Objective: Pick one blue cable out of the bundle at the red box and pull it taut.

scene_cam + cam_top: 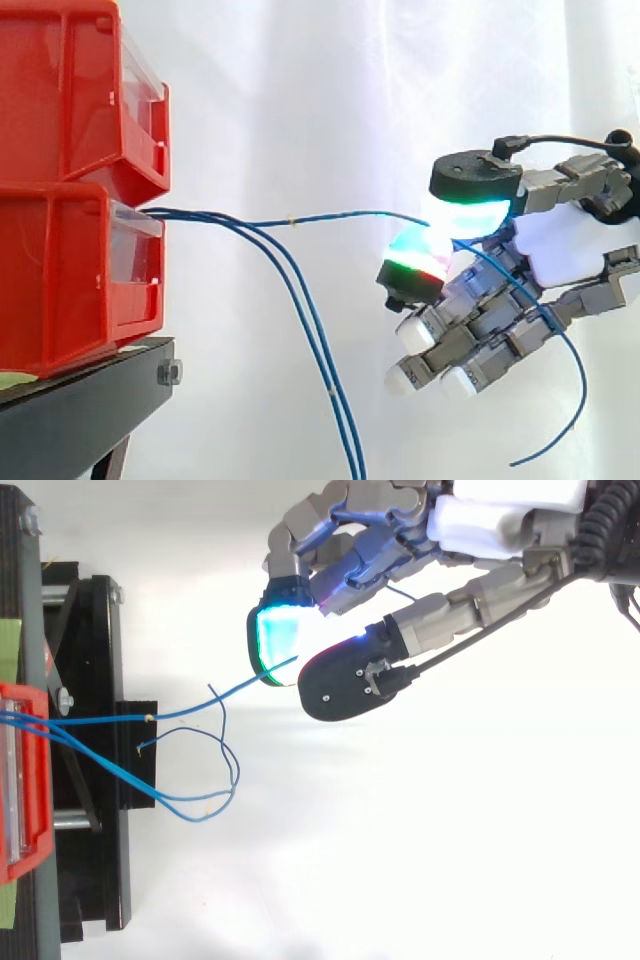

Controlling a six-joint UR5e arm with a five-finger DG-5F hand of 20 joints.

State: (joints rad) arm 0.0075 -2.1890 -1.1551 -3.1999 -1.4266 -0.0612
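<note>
Pinching one blue cable [330, 217] between two glowing pads [470, 210], the hand [560, 250] sits at the right of the side view. Its other fingers curl loosely underneath and hold nothing. The pinch is at the hand's left edge, facing the boxes.

From there the cable runs nearly level leftward across mid-frame into the mouth of the lower red box [60, 280] at the left edge. Its long axis lies horizontal, straight from hand to box. In the top view it slants from the box at mid-left up to the cyan pad.

It is thin and bright blue, with a faint waver along it. I judge a touch of slack, so the pull wants to go rightward, directly away from the box. Its free tail drops past the hand to the lower right.

The spare cables [310, 340] leave the same mouth and droop to the bottom edge, well apart from the hand. A black stand [80, 410] carries the boxes.
</note>
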